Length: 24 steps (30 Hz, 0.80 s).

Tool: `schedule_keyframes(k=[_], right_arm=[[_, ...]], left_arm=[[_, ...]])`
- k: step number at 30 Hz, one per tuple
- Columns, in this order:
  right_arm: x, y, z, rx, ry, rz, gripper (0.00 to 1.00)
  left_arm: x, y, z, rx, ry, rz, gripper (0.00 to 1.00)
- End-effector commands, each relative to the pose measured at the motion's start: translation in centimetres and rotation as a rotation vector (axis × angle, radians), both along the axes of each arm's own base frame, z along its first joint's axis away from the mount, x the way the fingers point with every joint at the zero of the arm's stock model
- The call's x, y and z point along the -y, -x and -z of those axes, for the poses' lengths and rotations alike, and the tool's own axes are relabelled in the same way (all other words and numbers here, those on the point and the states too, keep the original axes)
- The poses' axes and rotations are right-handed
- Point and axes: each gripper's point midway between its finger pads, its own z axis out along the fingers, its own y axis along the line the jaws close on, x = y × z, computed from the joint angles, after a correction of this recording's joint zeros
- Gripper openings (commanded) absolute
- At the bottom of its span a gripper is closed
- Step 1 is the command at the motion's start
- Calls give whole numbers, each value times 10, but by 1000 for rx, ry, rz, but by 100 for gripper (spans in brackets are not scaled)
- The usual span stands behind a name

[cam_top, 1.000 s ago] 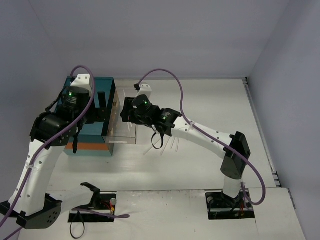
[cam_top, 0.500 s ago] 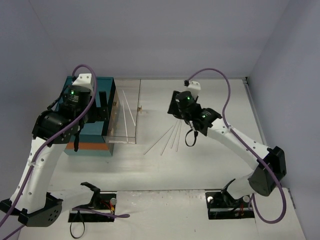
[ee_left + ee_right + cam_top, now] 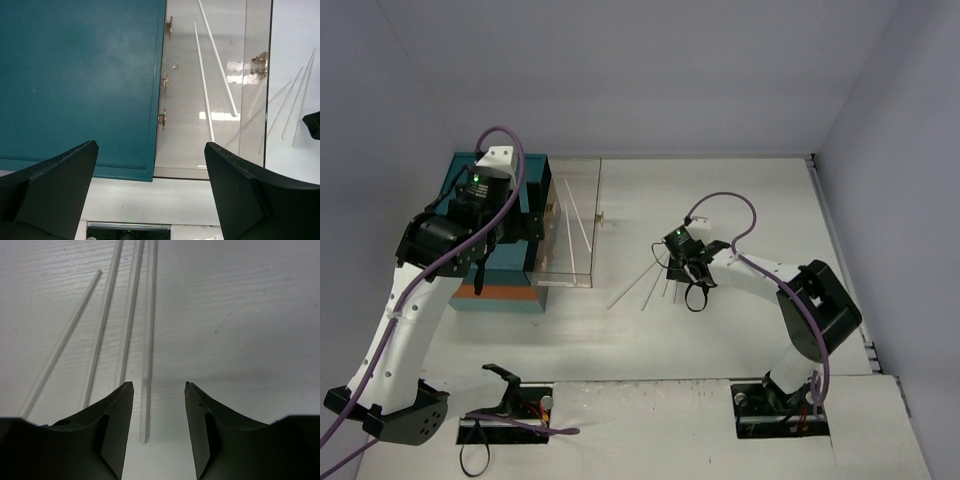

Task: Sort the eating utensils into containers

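Here our right end effector (image 3: 159, 387) stood apart, straddling one chopstick (image 3: 148, 340) of four lying mid-frame on the surface (image 3: 240, 315). Thin, light and slippery, we judged it best pinched near its end. Meanwhile our left end effector (image 3: 150, 147) gaped empty.

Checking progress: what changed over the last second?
The right gripper left the open drawer, swung right and dropped to the table chopsticks, jaws open astride one, nothing held. The drawer, its two chopsticks and the left gripper over the chest hardly moved.
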Motion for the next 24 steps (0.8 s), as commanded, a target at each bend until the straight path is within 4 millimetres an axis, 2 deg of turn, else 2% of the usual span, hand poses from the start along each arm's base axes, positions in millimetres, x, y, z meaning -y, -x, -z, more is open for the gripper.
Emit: schedule_keyframes(k=[1, 4, 8, 14, 16, 18, 20, 23, 24], right_arm=[[-16, -16, 0, 45, -62, 20, 42], [-16, -16, 10, 30, -52, 18, 40], [-6, -11, 27, 4, -12, 42, 31], [29, -2, 37, 7, 60, 117, 12], [54, 1, 36, 11, 88, 172, 2], [70, 2, 30, 18, 114, 204, 0], [81, -3, 15, 49, 139, 205, 0], [78, -15, -20, 129, 121, 179, 0], [72, -23, -40, 174, 86, 164, 0]], left_arm=[[-2, -2, -18, 72, 33, -16, 86], [-3, 0, -17, 72, 31, -16, 86], [-5, 3, -17, 75, 28, -19, 86], [-8, 5, -17, 79, 22, -21, 86], [-8, 4, -16, 77, 21, -22, 86], [-7, 3, -17, 78, 22, -21, 86], [-6, 2, -17, 75, 23, -19, 86], [-5, 0, -17, 72, 24, -18, 86], [-4, -1, -17, 73, 26, -17, 86]])
